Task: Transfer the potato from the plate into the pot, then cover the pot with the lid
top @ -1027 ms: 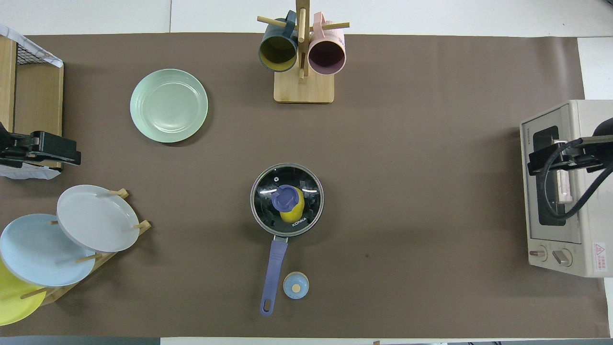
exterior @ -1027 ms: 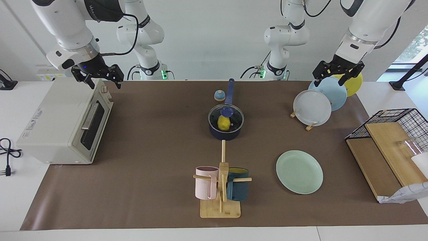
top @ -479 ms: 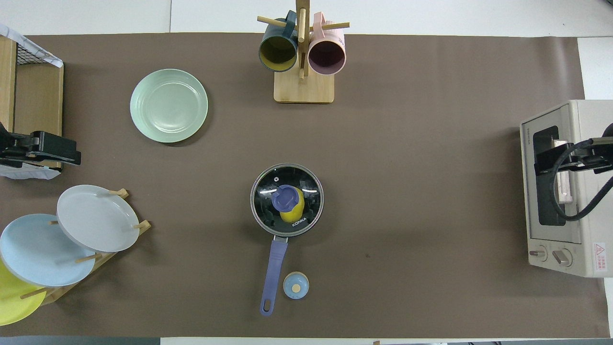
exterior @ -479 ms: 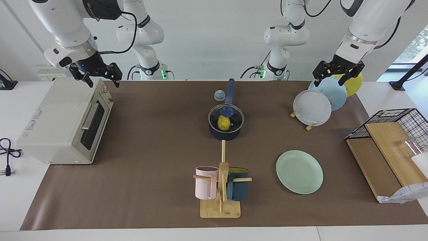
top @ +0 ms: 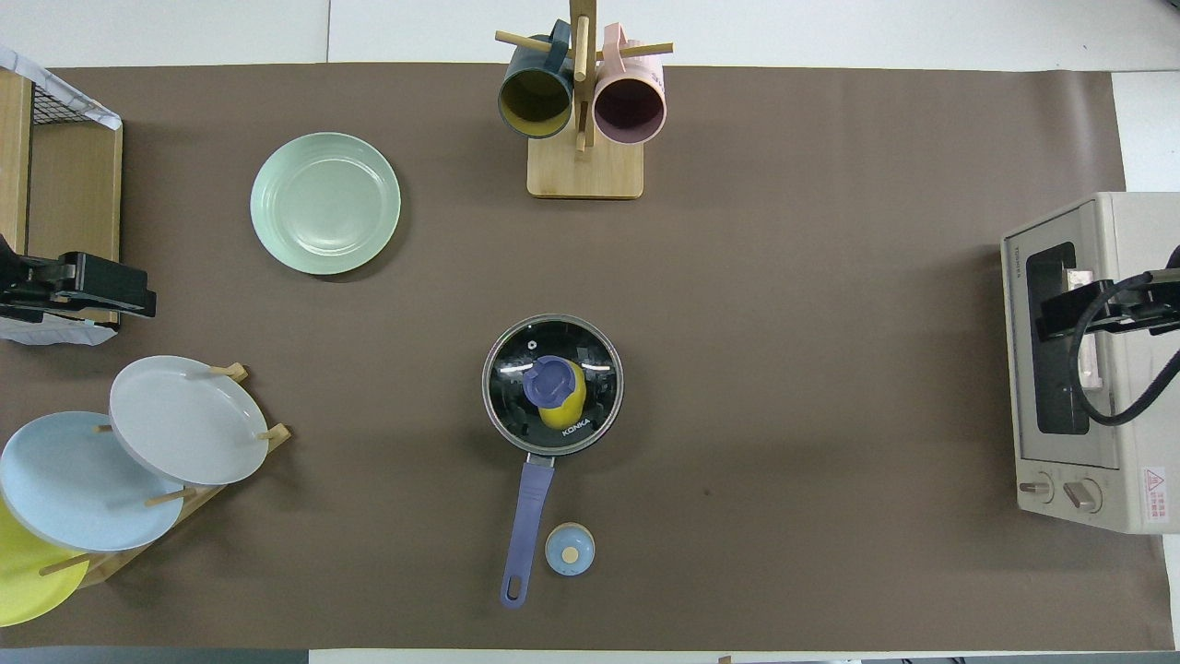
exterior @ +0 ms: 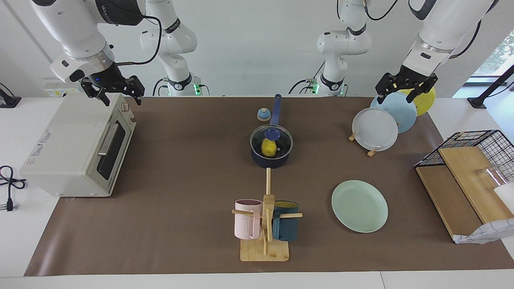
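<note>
Right gripper (exterior: 113, 91) is hanging over the toaster oven (exterior: 76, 148), fingers spread, holding nothing. Left gripper (exterior: 405, 87) is hanging near the plate rack (exterior: 385, 116), also spread and empty. Both arms are waiting, well apart from the task's things. Potato (top: 564, 406) is sitting inside the pot (top: 551, 398) at mid-table, showing yellow through the lid (top: 590, 355), which is resting level on the pot's rim. Plate (top: 324, 203) is lying bare at the pot's 10 o'clock in the overhead view, well apart from it. Pot handle (top: 525, 530) is pointing to 6 o'clock in that view, toward the robots, with the bell (top: 570, 549) just beside it. Judging from this, both steps are looking done. Handling notes: the potato is looking smooth and rounded, likely light and prone to rolling, best pinched across its narrow middle. The glass lid is likely fragile and slick; the knob (top: 549, 382) at its centre is the only sensible hold. The pot is probably heaviest, and the handle would be tipping it if lifted at the end.
</note>
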Robot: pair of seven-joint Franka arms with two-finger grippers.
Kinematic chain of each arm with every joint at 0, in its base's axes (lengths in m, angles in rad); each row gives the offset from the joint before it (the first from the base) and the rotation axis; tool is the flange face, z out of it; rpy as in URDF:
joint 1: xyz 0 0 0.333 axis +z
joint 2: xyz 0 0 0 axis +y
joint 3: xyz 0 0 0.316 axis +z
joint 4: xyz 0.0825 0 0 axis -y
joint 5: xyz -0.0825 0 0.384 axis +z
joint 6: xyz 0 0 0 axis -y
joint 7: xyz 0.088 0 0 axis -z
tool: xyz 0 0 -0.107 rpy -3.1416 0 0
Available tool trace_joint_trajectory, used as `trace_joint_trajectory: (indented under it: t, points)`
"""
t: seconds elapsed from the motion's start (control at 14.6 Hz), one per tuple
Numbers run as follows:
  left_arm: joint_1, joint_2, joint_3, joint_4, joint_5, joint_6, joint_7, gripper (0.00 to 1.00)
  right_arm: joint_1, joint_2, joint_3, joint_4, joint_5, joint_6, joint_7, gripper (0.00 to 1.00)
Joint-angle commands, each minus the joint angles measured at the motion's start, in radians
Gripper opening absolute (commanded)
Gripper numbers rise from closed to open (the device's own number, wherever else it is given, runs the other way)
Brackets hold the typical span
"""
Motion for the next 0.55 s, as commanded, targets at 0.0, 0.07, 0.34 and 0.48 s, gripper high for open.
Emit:
trace_joint_trajectory:
  t: [0.0, 0.07, 0.34, 0.48]
  points:
    - [0.003, -0.011, -0.003, -0.016, -0.011, 0.016, -0.009, 1.0, -0.019, -0.016, 0.007, -0.014, 0.023, 0.02, -0.008, 1.0]
    - [0.003, -0.011, -0.003, -0.016, -0.011, 0.016, -0.007, 1.0, -0.019, -0.016, 0.01, -0.014, 0.021, 0.019, -0.006, 1.0]
    - [0.003, -0.011, -0.004, -0.016, -0.011, 0.018, -0.006, 1.0, -0.018, -0.016, 0.016, -0.014, 0.018, 0.039, -0.006, 1.0]
    - [0.003, -0.011, -0.004, -0.016, -0.011, 0.018, -0.009, 1.0, -0.018, -0.016, 0.018, -0.017, 0.02, 0.045, -0.005, 1.0]
